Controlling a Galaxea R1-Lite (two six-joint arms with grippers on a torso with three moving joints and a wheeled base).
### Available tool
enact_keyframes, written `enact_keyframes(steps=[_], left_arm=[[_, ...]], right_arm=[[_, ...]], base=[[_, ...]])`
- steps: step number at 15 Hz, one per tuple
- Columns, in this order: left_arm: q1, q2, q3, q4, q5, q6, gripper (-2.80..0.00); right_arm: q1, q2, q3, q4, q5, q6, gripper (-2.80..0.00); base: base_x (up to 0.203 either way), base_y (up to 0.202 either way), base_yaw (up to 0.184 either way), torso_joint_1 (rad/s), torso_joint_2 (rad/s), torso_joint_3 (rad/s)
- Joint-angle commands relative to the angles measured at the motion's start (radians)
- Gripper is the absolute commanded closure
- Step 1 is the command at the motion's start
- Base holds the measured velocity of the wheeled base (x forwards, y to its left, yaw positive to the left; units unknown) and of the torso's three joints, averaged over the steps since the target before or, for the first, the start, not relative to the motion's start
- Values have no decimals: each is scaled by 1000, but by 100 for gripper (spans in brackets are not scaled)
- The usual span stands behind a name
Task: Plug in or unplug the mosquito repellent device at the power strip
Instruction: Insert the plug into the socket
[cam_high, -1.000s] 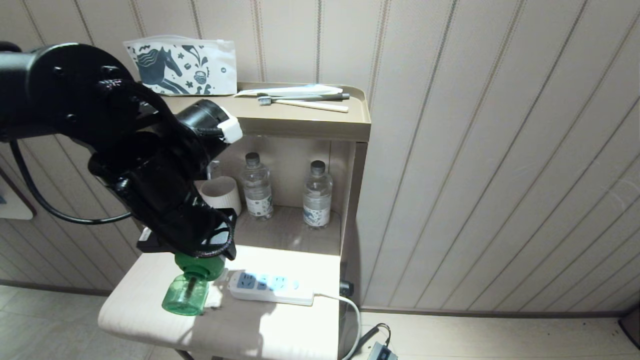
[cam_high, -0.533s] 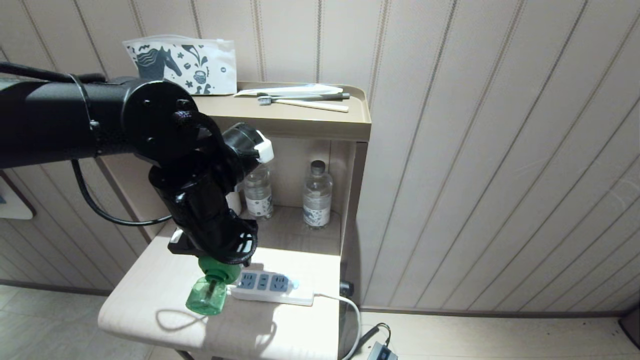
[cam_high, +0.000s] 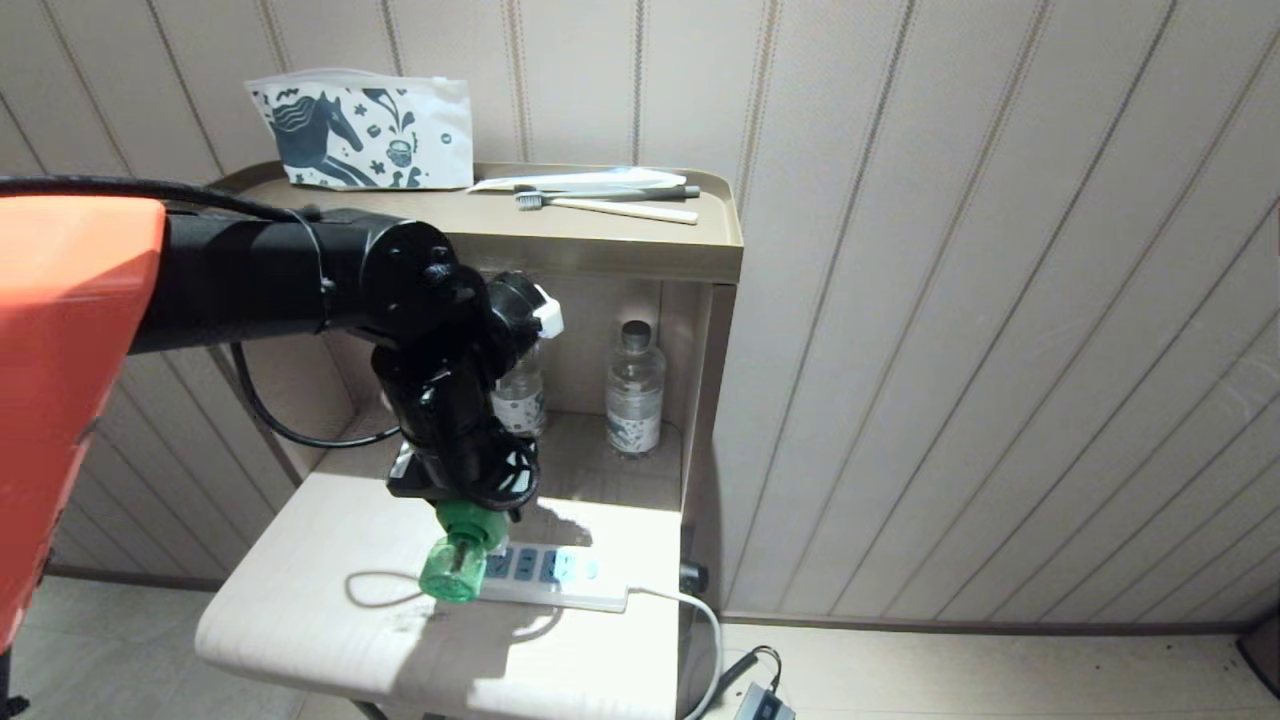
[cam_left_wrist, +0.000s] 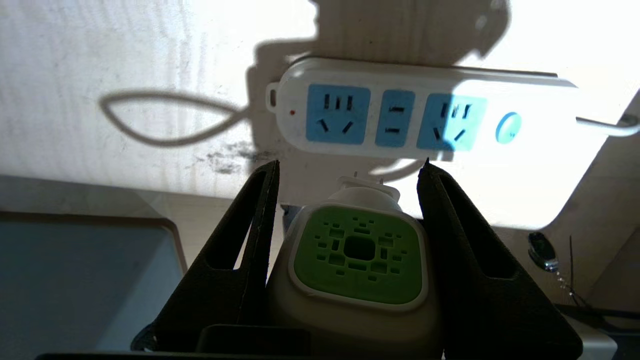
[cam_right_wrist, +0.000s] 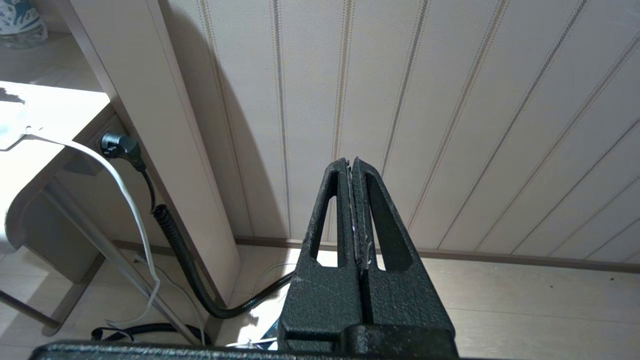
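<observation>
Green cargo: the mosquito repellent device (cam_high: 455, 560) hangs in my left gripper (cam_high: 462, 500), jaws clamped on either side of its white-and-green head (cam_left_wrist: 357, 255), bottle end tipped toward the camera in the head view.
Shift: a second ago I held it over the bare left part of the bench (cam_high: 300, 590); now it has travelled right and sits above the near end of the power strip (cam_high: 550, 578), not touching it.
Prongs: in the left wrist view the plug pins (cam_left_wrist: 367, 176) point at the strip (cam_left_wrist: 425, 120), roughly between the first blue socket (cam_left_wrist: 337, 114) and the narrow middle one (cam_left_wrist: 395, 118), a gap away.
Meaning: I judge this a plug-in, with carrying nearly over and alignment and the push not yet done.
Risk: pins may miss the slots, or the light strip may slide.
Right gripper (cam_right_wrist: 353, 170): parked off the bench, facing the panelled wall, jaws pressed together on nothing.
</observation>
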Motion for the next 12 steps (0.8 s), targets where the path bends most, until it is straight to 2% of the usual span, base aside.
enact_keyframes(steps=[1, 3, 6, 12], left_arm=[[15, 18, 27, -26, -17, -1, 0], [15, 11, 57, -70, -46, 4, 0], [15, -12, 111, -140, -63, 45, 0], [20, -25, 149, -152, -15, 50, 0]], right_arm=[[0, 0, 0, 0, 0, 0, 0], [0, 0, 0, 0, 0, 0, 0], [0, 0, 0, 0, 0, 0, 0], [0, 0, 0, 0, 0, 0, 0]], base=[[0, 0, 0, 0, 0, 0], [0, 0, 0, 0, 0, 0], [0, 0, 0, 0, 0, 0], [0, 0, 0, 0, 0, 0]])
